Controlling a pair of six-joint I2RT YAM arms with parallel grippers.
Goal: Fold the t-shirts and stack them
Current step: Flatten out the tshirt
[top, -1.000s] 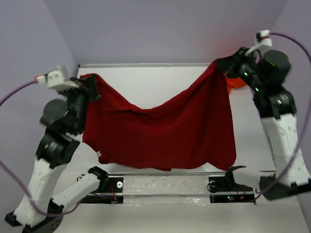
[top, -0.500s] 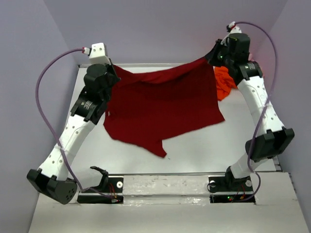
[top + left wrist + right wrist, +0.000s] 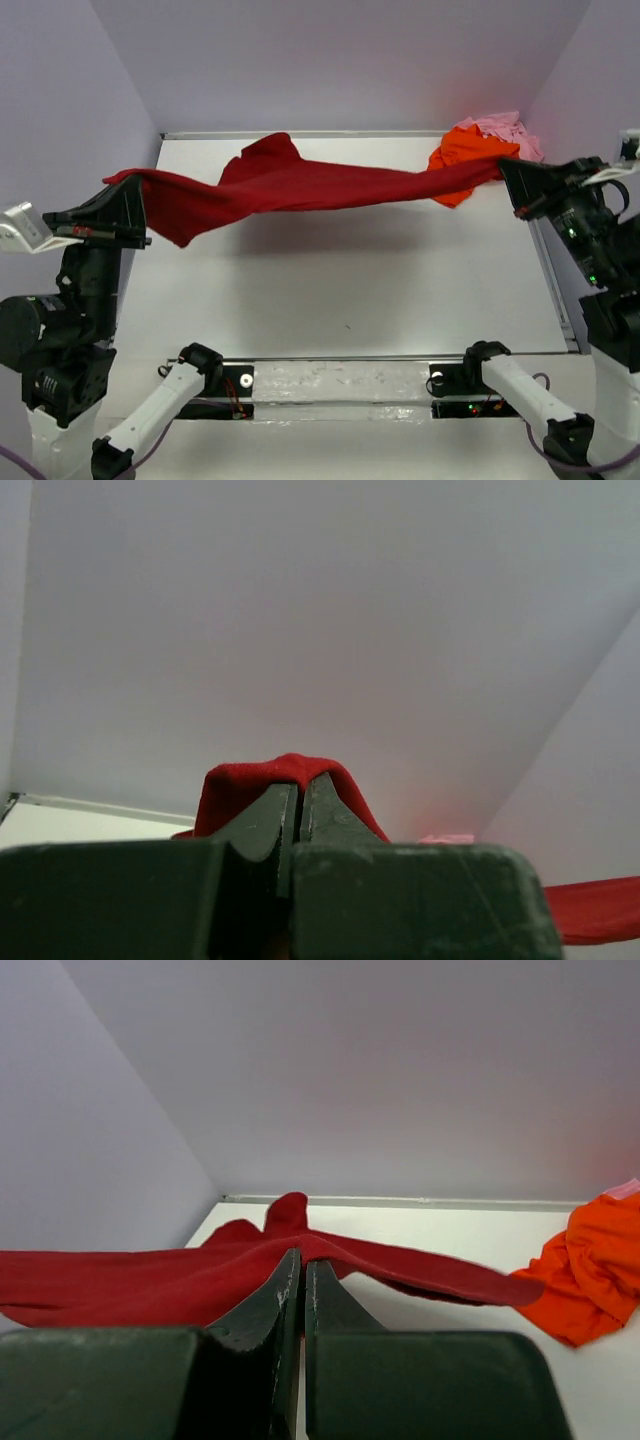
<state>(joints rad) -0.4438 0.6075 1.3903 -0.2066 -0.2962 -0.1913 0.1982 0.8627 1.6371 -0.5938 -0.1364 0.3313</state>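
Holding dark red t-shirt (image 3: 330,185) stretched above tabletop (image 3: 350,290), L hand (image 3: 130,202) and R hand (image 3: 512,180) each clamped on one end; prob. to flatten cloth before laydown. Far-right corner: orange t-shirt (image 3: 462,158), pink t-shirt (image 3: 502,127) heaped.

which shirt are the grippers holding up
The dark red t-shirt, stretched between the left gripper and right gripper; the orange t-shirt and pink t-shirt lie crumpled at the back.

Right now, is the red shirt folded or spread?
Neither: red shirt is stretched as a bunched band between left gripper and right gripper, both shut on it.
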